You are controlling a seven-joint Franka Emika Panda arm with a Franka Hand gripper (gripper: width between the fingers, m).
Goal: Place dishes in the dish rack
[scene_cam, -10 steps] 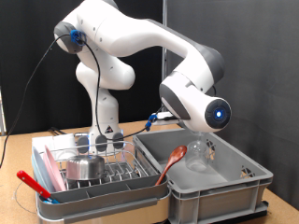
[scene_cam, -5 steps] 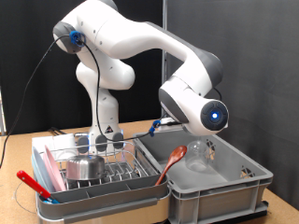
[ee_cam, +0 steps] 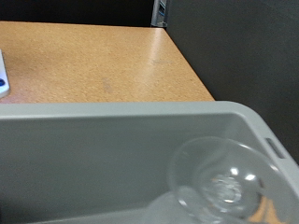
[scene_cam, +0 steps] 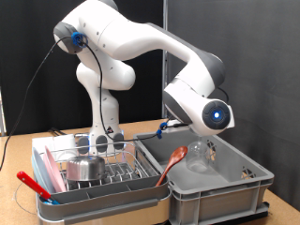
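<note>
Exterior view shows, nearest the camera, a red-handled utensil (scene_cam: 33,185) at the front corner of the dish rack (scene_cam: 103,192), with the steel bowl (scene_cam: 84,168) sitting among its wire prongs and the pink plate (scene_cam: 41,172) standing along its side. Beside it, the grey crate (scene_cam: 220,192) holds the clear glass (scene_cam: 198,156). Above the glass hangs the hand (scene_cam: 207,141); whether its fingers are open cannot be told. Behind lies the table (ee_cam: 93,61), bare wood to its far edge.
</note>
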